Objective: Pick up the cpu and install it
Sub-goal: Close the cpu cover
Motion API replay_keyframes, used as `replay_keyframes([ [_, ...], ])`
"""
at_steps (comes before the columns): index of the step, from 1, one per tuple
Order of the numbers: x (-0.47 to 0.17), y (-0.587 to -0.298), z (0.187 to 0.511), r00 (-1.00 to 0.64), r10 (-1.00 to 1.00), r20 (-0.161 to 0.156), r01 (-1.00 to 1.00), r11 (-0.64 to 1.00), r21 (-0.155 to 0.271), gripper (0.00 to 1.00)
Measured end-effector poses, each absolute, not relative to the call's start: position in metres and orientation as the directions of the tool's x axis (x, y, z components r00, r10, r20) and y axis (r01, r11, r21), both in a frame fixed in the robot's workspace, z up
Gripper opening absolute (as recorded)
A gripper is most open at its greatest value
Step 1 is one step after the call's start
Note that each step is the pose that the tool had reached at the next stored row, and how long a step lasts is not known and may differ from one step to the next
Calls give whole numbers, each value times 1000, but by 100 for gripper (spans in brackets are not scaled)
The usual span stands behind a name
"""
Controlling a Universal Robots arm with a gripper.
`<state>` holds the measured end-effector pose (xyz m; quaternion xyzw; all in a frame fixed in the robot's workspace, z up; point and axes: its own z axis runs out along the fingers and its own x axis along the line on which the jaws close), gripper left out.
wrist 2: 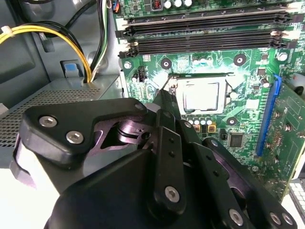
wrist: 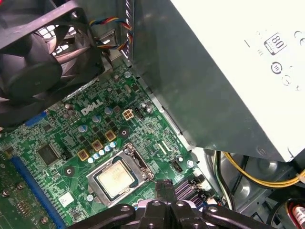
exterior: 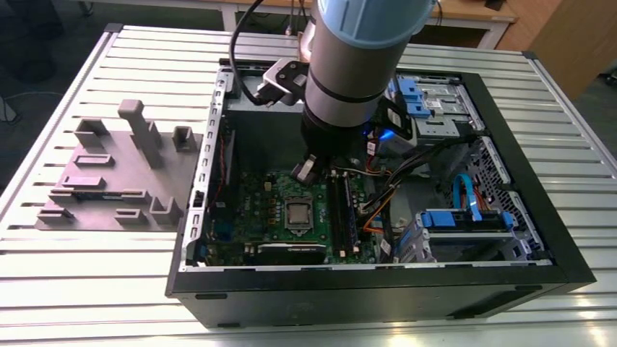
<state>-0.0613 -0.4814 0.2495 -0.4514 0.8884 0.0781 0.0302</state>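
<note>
The cpu (exterior: pixel 299 212) lies flat in its socket on the green motherboard (exterior: pixel 260 210) inside the open computer case; its silvery top with a tan rim shows in the second wrist view (wrist 2: pixel 201 95) and the first wrist view (wrist: pixel 116 178). My gripper (exterior: pixel 313 170) hangs a little above the board, beside the socket's edge toward the power supply. In both wrist views its black fingers (wrist 2: pixel 164 102) (wrist: pixel 164 187) meet in one narrow tip with nothing between them. The tip is apart from the cpu.
Black memory slots (wrist 2: pixel 205 43) run beside the socket. A black fan (wrist: pixel 38 57), the grey power supply (wrist: pixel 228 71) and yellow cables (wrist 2: pixel 47 33) stand close around. A grey parts fixture (exterior: pixel 115 173) sits on the slatted table at the exterior view's left.
</note>
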Motion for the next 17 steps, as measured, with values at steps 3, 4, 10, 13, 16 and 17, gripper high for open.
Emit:
replay_keyframes([
  [3,-61,-482,250,-591,-797,-124,-807,580,111,10],
  [4,-61,-484,250,-591,-797,-124,-807,580,111,10],
  [10,-67,-492,249,-589,-798,-126,-808,579,109,10],
  [13,-71,-494,249,-588,-799,-127,-809,578,108,10],
  [16,-72,-497,249,-588,-799,-127,-809,578,107,10],
  [17,-72,-499,249,-588,-799,-127,-809,578,107,10],
])
